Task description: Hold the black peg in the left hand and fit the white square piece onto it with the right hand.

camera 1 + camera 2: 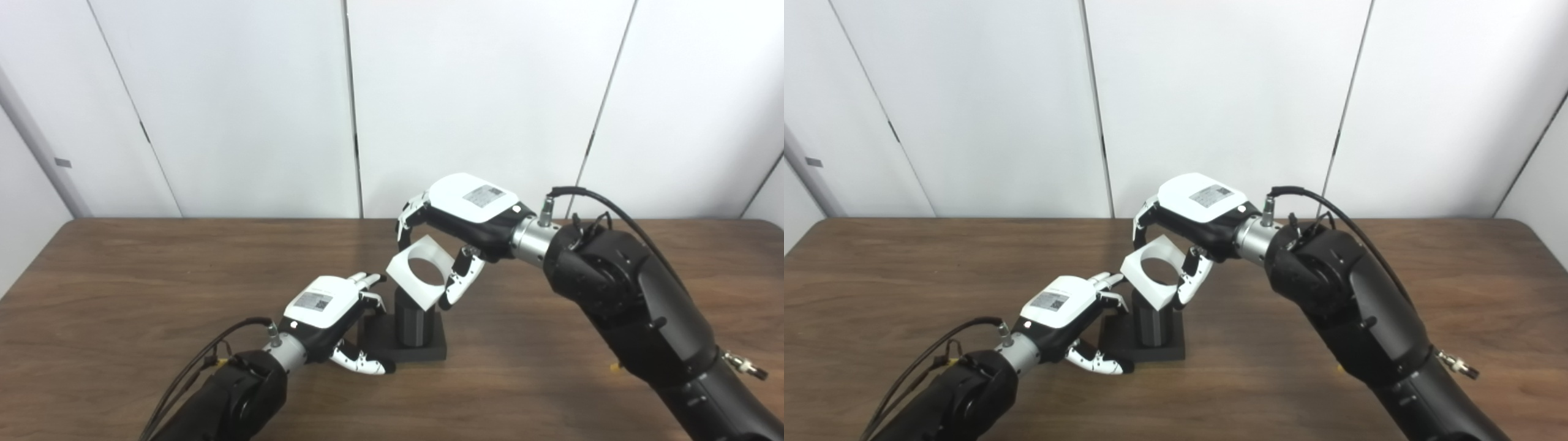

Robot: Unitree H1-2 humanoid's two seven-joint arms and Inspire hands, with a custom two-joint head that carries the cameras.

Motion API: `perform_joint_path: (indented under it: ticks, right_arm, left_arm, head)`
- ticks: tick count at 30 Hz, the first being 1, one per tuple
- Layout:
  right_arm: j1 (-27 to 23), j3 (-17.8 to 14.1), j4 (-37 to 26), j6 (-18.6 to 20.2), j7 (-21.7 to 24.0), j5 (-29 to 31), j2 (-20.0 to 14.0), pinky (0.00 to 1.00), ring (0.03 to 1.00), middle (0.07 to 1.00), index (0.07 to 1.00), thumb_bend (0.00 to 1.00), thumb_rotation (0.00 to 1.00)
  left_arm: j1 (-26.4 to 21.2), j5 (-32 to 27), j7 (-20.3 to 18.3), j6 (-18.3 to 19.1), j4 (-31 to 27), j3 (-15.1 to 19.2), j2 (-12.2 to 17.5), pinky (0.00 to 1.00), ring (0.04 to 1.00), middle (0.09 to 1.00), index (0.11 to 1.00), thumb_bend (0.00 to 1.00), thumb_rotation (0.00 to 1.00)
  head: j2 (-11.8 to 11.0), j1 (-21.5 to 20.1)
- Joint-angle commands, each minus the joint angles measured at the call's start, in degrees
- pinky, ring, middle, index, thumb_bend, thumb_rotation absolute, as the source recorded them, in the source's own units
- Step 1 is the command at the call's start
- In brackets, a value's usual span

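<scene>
Between the two arms, mid-table: right hand (pixel 465 229) is clamped on the white square piece (pixel 419 273), fingers (pixel 409 215) curled over its upper-left edge, thumb against the lower-right edge. Piece is tilted, round hole facing the cameras, its lower corner touching or just over the top of the black peg (pixel 414 321); cannot tell which. Not seated on the peg.

Left hand (pixel 331 315) sits at the left side of the peg's black base (pixel 429 350). Fingers reach toward the peg's left side, thumb lies along the base's front-left corner. Looks like it's bracing the base/peg, but actual contact with the peg is hidden behind the hand, so cannot tell if it grips.

View differences: right eye view shows a bit less of the gap between the left hand's fingers (pixel 1108 280) and the peg (pixel 1151 324), and more of the base's right edge. Left eye view shows the hole in the piece more face-on.

Room: brown wood table (pixel 122 294) is open on both sides of the base, and behind it to the white wall panels (pixel 245 104). Base is well clear of the table edges. Right forearm comes in over the right half of the table, cable looped above the wrist.
</scene>
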Motion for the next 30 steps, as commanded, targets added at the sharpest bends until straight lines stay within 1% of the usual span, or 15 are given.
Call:
perform_joint_path:
  ticks: [1,5,10,16,20,30]
  right_arm:
    - [-3.4,-0.3,-0.9,-0.9,-0.8,-0.2,0.3,0.89,0.858,0.765,0.477,0.52,0.14]
    - [-3.5,0.4,-0.2,-0.7,-0.3,-0.4,0.6,0.90,0.865,0.766,0.477,0.52,0.13]
    - [-3.5,1.0,1.3,-1.0,-0.7,-0.2,0.9,0.90,0.859,0.765,0.477,0.52,0.13]
    - [-3.4,1.4,2.0,-1.3,-0.7,0.0,0.7,0.90,0.859,0.766,0.477,0.52,0.13]
    - [-3.4,1.8,2.3,-1.4,-0.5,-0.2,0.5,0.90,0.860,0.767,0.477,0.52,0.13]
    - [-3.0,2.9,3.5,-2.8,-0.6,-0.7,0.2,0.89,0.849,0.760,0.478,0.52,0.13]
  left_arm:
    - [2.2,1.8,-5.9,-0.2,1.8,-3.7,-1.2,0.83,0.956,0.960,0.635,0.95,0.28]
    - [2.2,2.2,-6.4,0.4,1.4,-3.9,-1.1,0.84,0.960,0.962,0.640,0.95,0.30]
    - [2.4,1.8,-6.6,0.7,0.8,-3.7,-1.1,0.84,0.963,0.966,0.637,0.95,0.29]
    - [2.6,2.0,-6.6,0.9,0.6,-3.9,-1.2,0.83,0.953,0.959,0.636,0.95,0.28]
    - [2.7,1.9,-6.8,1.3,0.3,-3.9,-1.3,0.83,0.955,0.962,0.638,0.95,0.27]
    - [2.8,1.6,-7.1,1.2,-0.2,-3.7,-1.2,0.84,0.953,0.964,0.637,0.95,0.28]
  head:
    - [0.0,0.2]
    - [0.2,0.4]
    - [0.3,0.5]
    - [0.8,0.7]
    - [0.9,0.9]
    - [1.3,1.0]
